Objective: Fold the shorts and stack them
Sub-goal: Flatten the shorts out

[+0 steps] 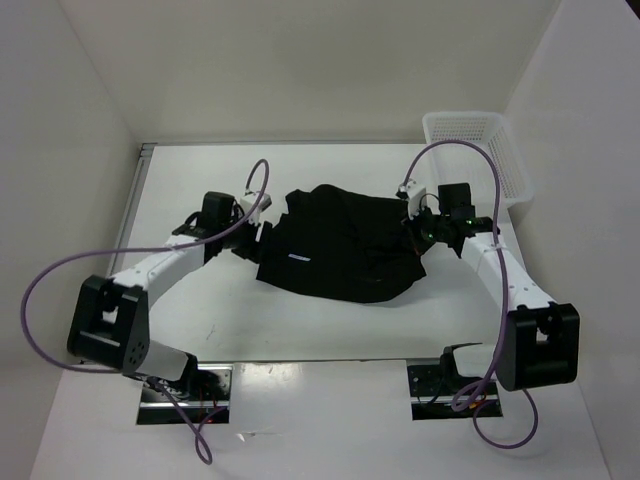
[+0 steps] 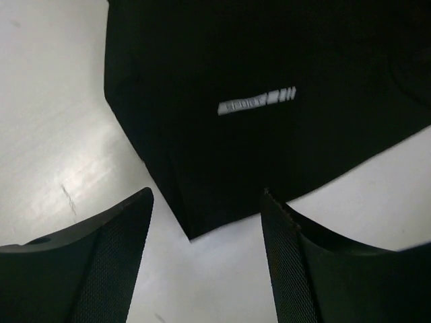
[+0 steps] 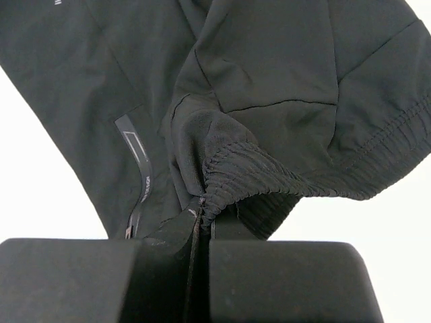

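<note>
Shorts [image 1: 345, 245]: rumpled on surface [image 1: 300, 325], no fold finished. Right gripper [image 3: 200, 215]: fingers pinching waistband [image 3: 283, 178]. Left gripper [image 2: 207, 196]: fingers apart (nothing held). Folding, stacking outstanding.

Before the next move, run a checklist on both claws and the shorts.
1. Grip: right claw shut on the waistband of the shorts: ok.
2. Free side: left claw open, holding nothing: ok.
3. Aim: a corner of the shorts shows between the left claw's fingers in its own view: ok.
4. Left claw height over the fabric: cannot tell.
5. Shorts flat: not ok, bunched near the right claw.
6. basket apart from the shorts: ok.
</note>
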